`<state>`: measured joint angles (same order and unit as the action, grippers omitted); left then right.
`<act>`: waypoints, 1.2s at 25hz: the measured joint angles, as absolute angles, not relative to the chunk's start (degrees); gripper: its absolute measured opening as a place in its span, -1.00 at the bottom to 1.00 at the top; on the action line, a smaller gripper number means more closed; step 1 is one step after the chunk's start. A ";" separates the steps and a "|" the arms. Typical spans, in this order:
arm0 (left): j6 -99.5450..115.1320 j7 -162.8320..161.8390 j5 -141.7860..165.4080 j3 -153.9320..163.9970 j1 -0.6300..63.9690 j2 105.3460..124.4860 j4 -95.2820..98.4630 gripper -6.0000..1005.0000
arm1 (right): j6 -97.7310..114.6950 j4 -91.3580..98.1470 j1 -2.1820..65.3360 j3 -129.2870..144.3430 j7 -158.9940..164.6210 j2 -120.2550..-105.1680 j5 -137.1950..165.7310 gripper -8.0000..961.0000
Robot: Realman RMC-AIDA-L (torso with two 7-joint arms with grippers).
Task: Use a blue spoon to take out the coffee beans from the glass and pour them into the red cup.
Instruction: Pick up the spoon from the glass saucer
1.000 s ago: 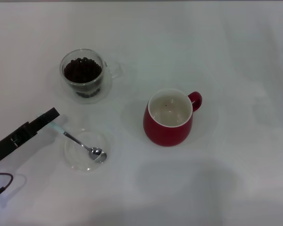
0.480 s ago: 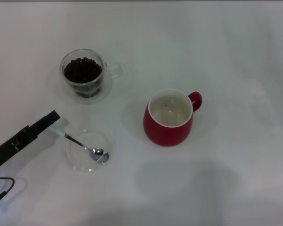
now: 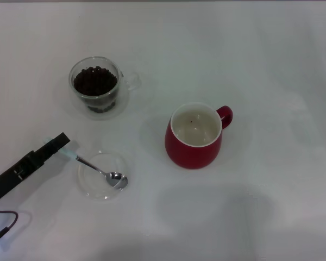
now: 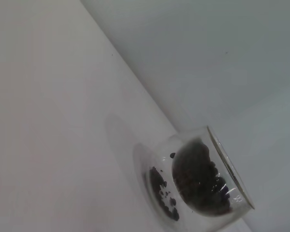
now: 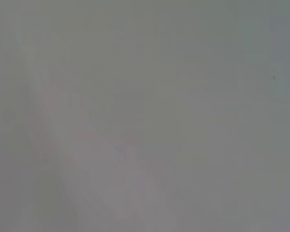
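Observation:
The blue spoon [image 3: 95, 168] lies with its silver bowl in a shallow clear glass dish [image 3: 93, 186]. Its pale blue handle end sits in my left gripper [image 3: 58, 143], which is part open at the left of the table. The glass [image 3: 99, 89] stands behind the dish, filled with coffee beans [image 3: 95, 80]. It also shows in the left wrist view [image 4: 232, 181], with its beans [image 4: 198, 180]. The red cup [image 3: 194, 144] stands upright to the right, with a speck in its cream inside. My right gripper is out of view.
The white table [image 3: 271, 70] stretches around these things. A dark cable [image 3: 5, 220] hangs from my left arm at the lower left corner. The right wrist view shows only a blank grey surface.
My left gripper has moved down towards the front edge with the spoon handle. The spoon bowl and the clear dish have shifted slightly to the right.

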<state>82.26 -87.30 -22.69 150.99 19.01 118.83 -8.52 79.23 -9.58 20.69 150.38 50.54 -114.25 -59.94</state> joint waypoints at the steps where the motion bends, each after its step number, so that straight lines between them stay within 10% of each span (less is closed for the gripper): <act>1: 82.26 -87.30 -22.67 151.00 18.99 118.83 -8.52 -0.18 | 79.23 -9.58 20.67 150.38 50.54 -114.25 -59.94 0.82; 17: 82.16 -87.51 -22.74 151.05 18.83 118.83 -8.45 -0.22 | 79.19 -9.58 20.17 150.38 50.53 -114.52 -59.94 0.82; 22: 82.47 -87.62 -22.85 151.02 18.74 118.83 -8.42 -0.61 | 79.18 -9.58 20.18 150.38 50.53 -114.42 -59.94 0.82; 30: 83.42 -87.91 -24.00 150.99 19.16 118.63 -8.35 -0.69 | 79.17 -9.64 20.22 150.38 50.53 -114.43 -59.94 0.82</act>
<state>83.42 -87.91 -24.00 150.99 19.16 118.63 -8.35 79.17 -9.64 20.22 150.38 50.54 -114.43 -59.94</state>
